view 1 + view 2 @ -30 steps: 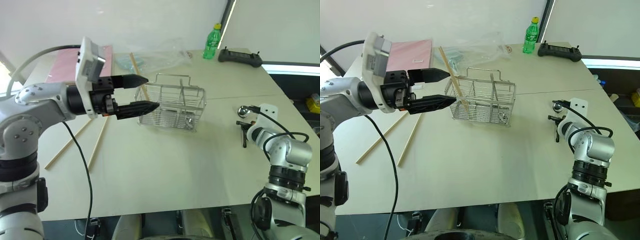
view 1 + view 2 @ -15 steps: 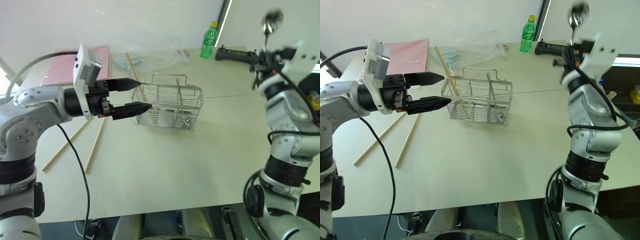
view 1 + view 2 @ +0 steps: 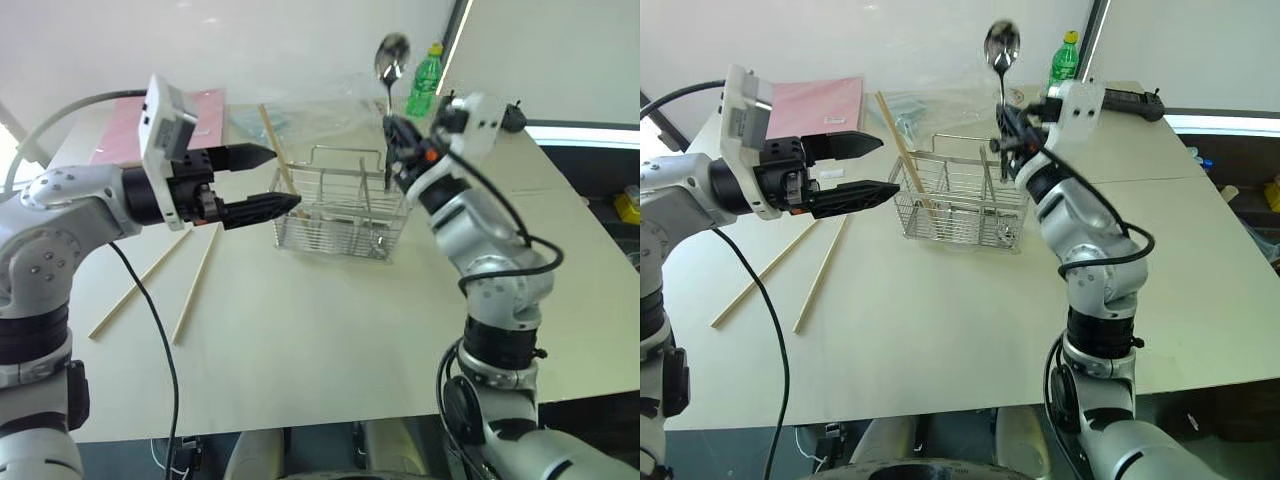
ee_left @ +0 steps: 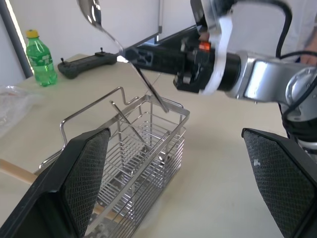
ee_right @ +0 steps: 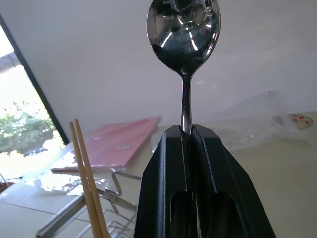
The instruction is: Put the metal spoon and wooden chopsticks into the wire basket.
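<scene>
Overhead, pale table (image 3: 330,330), perhaps white wall (image 3: 250,40).

I see the metal spoon (image 5: 184,30) as polished steel, its bowl mirror-glossy with reflections. The wire basket (image 3: 345,208) is thin bright metal wire. The wooden chopsticks (image 3: 192,286) look pale, matt, bare wood. My left gripper (image 4: 173,188) has matt black plastic fingers (image 4: 81,179) with finely cross-hatched pads. The table (image 3: 330,330) is smooth and matt.

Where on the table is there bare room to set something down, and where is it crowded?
Bare: the wide near stretch of table in front of the wire basket, and the right side. Crowded: two wooden chopsticks lying left, and the back edge with pink folder, plastic bag, green bottle.
</scene>
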### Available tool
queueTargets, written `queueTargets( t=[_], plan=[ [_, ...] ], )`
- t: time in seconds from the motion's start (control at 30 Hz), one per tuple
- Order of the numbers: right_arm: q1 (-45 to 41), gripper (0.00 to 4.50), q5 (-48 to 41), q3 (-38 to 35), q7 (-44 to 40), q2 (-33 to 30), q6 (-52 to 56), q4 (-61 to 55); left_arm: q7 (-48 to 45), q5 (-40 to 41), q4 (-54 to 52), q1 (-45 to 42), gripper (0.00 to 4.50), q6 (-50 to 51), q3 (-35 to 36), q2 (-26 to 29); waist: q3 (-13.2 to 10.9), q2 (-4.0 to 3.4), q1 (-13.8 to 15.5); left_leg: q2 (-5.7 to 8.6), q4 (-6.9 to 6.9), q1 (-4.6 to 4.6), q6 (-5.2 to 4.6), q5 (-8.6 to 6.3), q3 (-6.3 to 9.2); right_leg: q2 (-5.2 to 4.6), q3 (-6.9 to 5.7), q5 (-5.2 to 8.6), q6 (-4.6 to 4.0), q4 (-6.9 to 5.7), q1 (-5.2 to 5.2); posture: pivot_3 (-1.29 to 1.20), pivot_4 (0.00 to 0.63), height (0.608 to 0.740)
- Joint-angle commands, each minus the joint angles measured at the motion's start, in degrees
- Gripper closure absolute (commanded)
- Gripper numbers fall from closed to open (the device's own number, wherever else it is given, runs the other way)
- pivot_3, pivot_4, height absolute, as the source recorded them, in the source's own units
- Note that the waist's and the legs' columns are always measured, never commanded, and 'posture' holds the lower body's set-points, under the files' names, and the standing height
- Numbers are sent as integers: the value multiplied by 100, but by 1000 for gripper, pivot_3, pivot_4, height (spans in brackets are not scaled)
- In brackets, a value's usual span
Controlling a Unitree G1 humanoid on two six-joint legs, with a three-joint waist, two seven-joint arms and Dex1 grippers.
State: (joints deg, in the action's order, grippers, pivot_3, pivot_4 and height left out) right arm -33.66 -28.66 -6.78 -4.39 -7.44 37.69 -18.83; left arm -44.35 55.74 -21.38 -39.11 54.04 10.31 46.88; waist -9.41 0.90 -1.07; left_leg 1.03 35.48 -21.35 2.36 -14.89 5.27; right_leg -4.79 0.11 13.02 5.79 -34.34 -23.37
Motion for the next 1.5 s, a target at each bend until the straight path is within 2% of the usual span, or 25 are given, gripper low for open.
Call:
queueTargets(
  t=[0.03,0.17,0.27,0.47,0.5,0.77,0.97,1.13,1.27,1.33,1.43,1.5],
  plan=[
    [70,4445,214,110,-96,31,-438,-76,66,107,-137,-142,0,-75,233,32,0,0,-12,-1,0,1,0,0,0,1,0,0,0,-1,0,0,150,728],
    [109,4445,256,95,-84,92,-550,-48,83,116,-97,-168,0,-77,216,49,0,0,-8,-1,0,2,0,0,0,2,3,0,-1,-3,-2,0,150,728],
    [128,3347,272,76,-74,88,-561,-64,82,107,-50,-199,0,-95,189,45,0,0,-6,-1,0,2,0,0,0,2,3,0,0,-2,-1,0,150,728],
    [195,239,277,-39,-16,-19,-516,-195,18,17,102,-315,0,-164,92,-10,0,0,5,-1,0,1,0,0,-1,2,4,1,-2,0,-1,0,150,728],
    [200,43,260,-87,9,-43,-493,-224,0,2,132,-331,0,-182,78,-14,0,0,3,-1,0,1,0,0,-1,2,4,1,-2,0,0,0,150,728],
    [90,43,50,-472,109,-368,-134,-549,-146,-178,226,-291,0,-316,12,-52,0,0,6,-1,0,1,0,0,-1,2,5,1,-3,0,-1,0,150,728],
    [-390,43,-736,-1062,186,-838,638,-926,-191,-278,262,-235,0,-370,44,-84,-1,-1,8,-1,-1,1,0,0,-1,2,5,8,-16,-1,-1,0,150,728],
    [-425,43,-986,-1098,227,-1033,1036,-1102,-197,-399,294,-195,0,-429,23,-126,0,0,3,-1,-5,2,0,0,-1,2,5,8,-16,1,-1,0,150,728],
    [-433,43,-1676,-1303,-377,-2027,1844,-1424,-257,-675,416,-10,0,-549,72,24,-3,-5,26,-1,-5,-1,0,0,-4,1,6,9,-16,6,-1,0,150,728],
    [-326,43,-2331,-1484,-961,-2770,2318,-1567,-307,-982,548,97,0,-711,26,175,-4,-1,34,-1,-8,-3,-1,0,-4,0,5,10,-16,10,0,0,150,728],
    [201,43,-3340,-2016,-2265,-4102,2708,-1858,-387,-1761,1242,169,0,-1145,-143,508,-5,6,50,-1,-18,-4,-4,-2,-4,0,4,11,-15,20,1,0,150,728],
    [476,43,-4128,-2401,-2679,-4652,2931,-1830,-406,-2195,1782,77,0,-1303,-329,678,-6,7,46,-1,-19,-1,-9,-5,-6,0,3,13,-13,21,2,0,150,728]
  ],
)
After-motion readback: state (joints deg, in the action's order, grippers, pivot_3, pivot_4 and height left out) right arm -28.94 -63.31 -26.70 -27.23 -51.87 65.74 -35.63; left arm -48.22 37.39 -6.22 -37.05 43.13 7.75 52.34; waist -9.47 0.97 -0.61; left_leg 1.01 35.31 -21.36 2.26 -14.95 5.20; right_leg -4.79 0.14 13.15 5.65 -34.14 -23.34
